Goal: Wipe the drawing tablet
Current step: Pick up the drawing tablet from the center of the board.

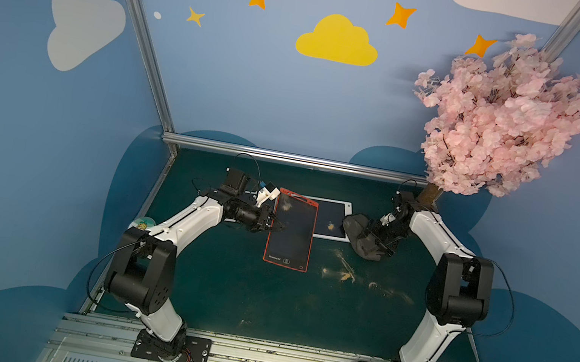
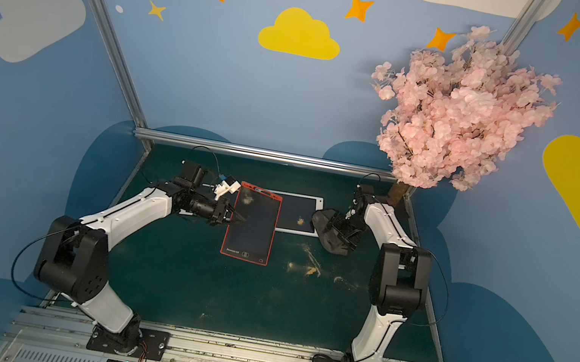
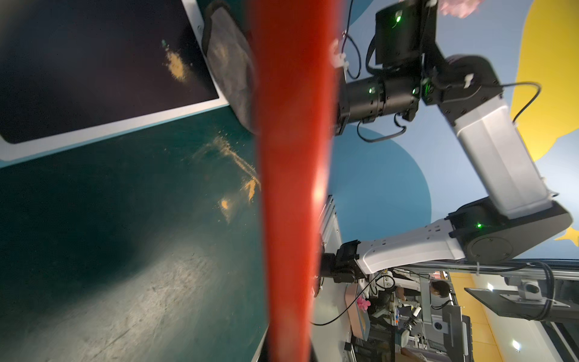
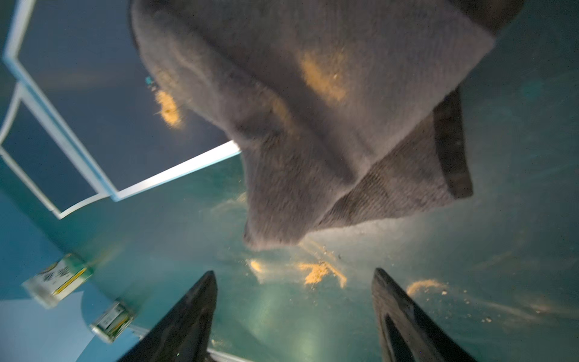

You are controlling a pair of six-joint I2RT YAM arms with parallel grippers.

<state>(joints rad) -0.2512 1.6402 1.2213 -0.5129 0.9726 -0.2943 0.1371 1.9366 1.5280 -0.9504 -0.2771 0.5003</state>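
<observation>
My left gripper (image 1: 279, 226) is shut on the left edge of a red-framed drawing tablet (image 1: 290, 238), holding it tilted up off the green mat. A pale smudge (image 1: 286, 205) marks its dark screen near the far end. In the left wrist view its red edge (image 3: 291, 156) fills the middle and hides the jaws. A white-framed tablet (image 1: 332, 215) lies flat behind it with orange powder (image 1: 330, 226) on the screen. A grey cloth (image 1: 353, 224) lies at that tablet's right corner. My right gripper (image 4: 294, 272) is open just short of the cloth (image 4: 313, 125), with nothing between its fingers.
Orange powder (image 1: 344, 276) is smeared on the mat (image 1: 240, 301) right of the red tablet. A pink blossom tree (image 1: 502, 118) stands at the back right corner above the right arm. Blue walls close the back and sides; an aluminium rail (image 1: 270, 358) runs along the front.
</observation>
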